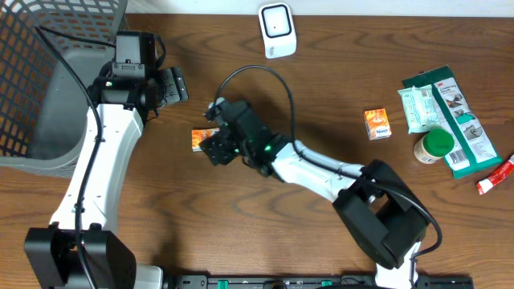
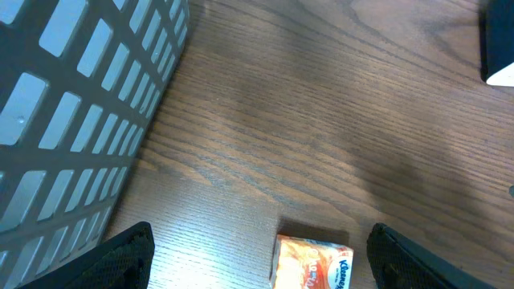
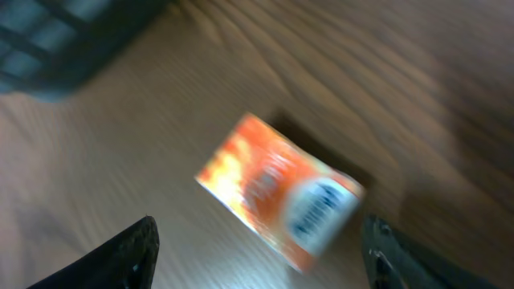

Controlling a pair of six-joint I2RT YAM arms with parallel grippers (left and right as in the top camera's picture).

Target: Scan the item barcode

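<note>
Motion blur smears the orange pack (image 3: pixel 281 193) in the right wrist view (print unreadable). The left wrist view's bottom edge cuts it off; overhead, the right hand (image 1: pixel 210 147) covers part.

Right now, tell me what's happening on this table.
The right gripper hovers open over an orange Kleenex tissue pack lying on the wooden table, not gripping it. The left gripper, also open and empty, is near the grey basket. The white scanner sits at the table's far edge.
</note>
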